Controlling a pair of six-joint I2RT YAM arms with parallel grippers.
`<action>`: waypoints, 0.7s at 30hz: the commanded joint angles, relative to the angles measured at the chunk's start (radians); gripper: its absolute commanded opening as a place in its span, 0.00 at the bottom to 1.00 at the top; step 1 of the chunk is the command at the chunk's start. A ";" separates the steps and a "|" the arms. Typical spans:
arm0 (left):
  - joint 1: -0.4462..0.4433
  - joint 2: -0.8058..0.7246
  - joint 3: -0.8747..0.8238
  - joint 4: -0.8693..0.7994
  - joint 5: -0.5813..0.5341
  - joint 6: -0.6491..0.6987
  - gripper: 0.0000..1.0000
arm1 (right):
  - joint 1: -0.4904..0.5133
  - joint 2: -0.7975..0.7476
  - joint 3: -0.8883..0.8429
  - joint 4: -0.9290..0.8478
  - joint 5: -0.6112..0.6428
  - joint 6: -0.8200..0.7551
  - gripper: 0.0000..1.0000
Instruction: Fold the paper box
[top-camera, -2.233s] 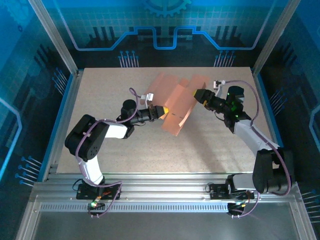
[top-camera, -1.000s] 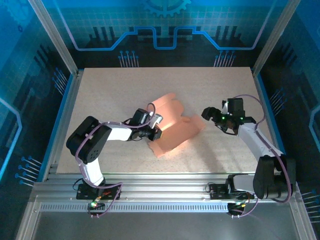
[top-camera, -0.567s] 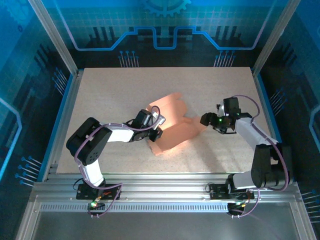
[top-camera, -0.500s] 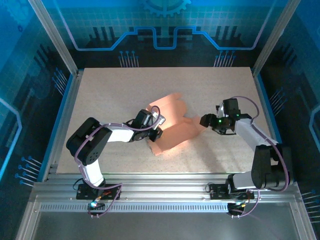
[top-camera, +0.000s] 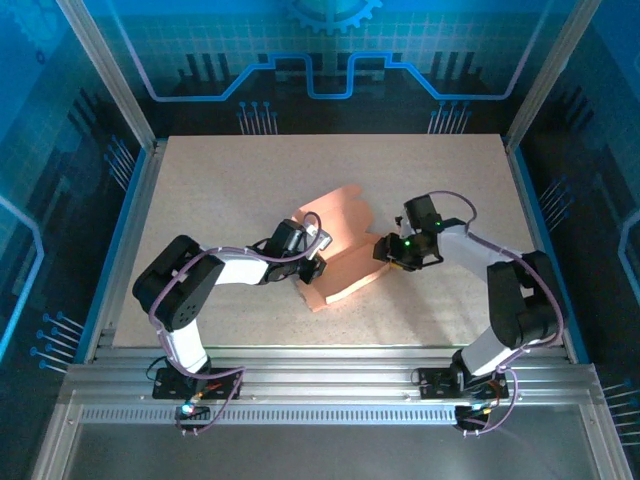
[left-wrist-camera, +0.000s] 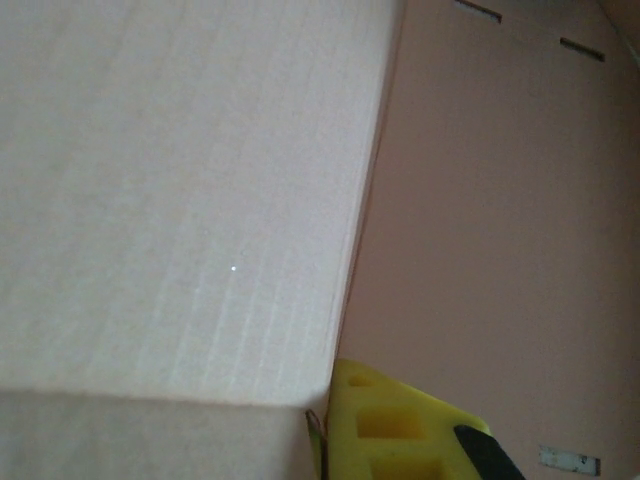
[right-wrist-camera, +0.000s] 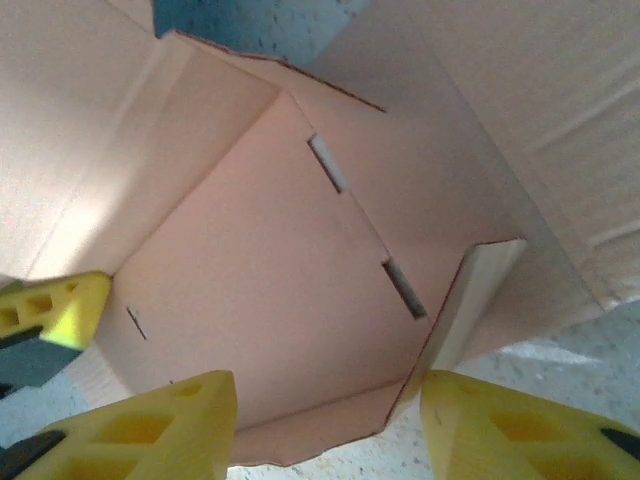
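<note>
Salmon-orange cardboard at the centre of it all: paper box (top-camera: 345, 245), partly raised from flat, standing on the speckled bench (top-camera: 220, 190) roughly midway between the two arms.

At the left: left end effector (top-camera: 312, 266) clamped tight on the box's left wall, pinching the thin card. From the left wrist, one yellow finger pad (left-wrist-camera: 395, 435) pressed against the salmon inner panel (left-wrist-camera: 490, 220), with a paler panel edge close beside it. Likely held so as an anchor, to stop the card sliding or collapsing during work on the other side.

In the middle: walls creased up around a base panel with two narrow slots (right-wrist-camera: 403, 288), open side turned toward the right arm. From the right wrist, the left arm's yellow finger visible on the far-left wall. Not yet a closed box; flaps loose, judged somewhere short of halfway.

At the right: right end effector (top-camera: 386, 250) at the box's right rim, jaws apart, yellow fingers (right-wrist-camera: 150, 435) straddling the lower card edge and a small upturned flap (right-wrist-camera: 475, 290) without visibly squeezing either. Placed there, probably, to close on that edge and fold it inward against the left arm's hold. Risk, as judged: thin card buckling off the crease if pinched askew.
</note>
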 joint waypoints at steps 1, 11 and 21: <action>-0.009 0.014 -0.020 -0.079 -0.027 0.012 0.03 | 0.035 0.041 0.069 -0.094 0.106 -0.045 0.51; -0.009 0.028 -0.019 -0.068 -0.022 0.003 0.03 | 0.081 0.136 0.182 -0.224 0.208 -0.119 0.45; -0.009 0.044 -0.013 -0.072 -0.018 -0.002 0.03 | 0.127 0.156 0.215 -0.273 0.168 -0.387 0.32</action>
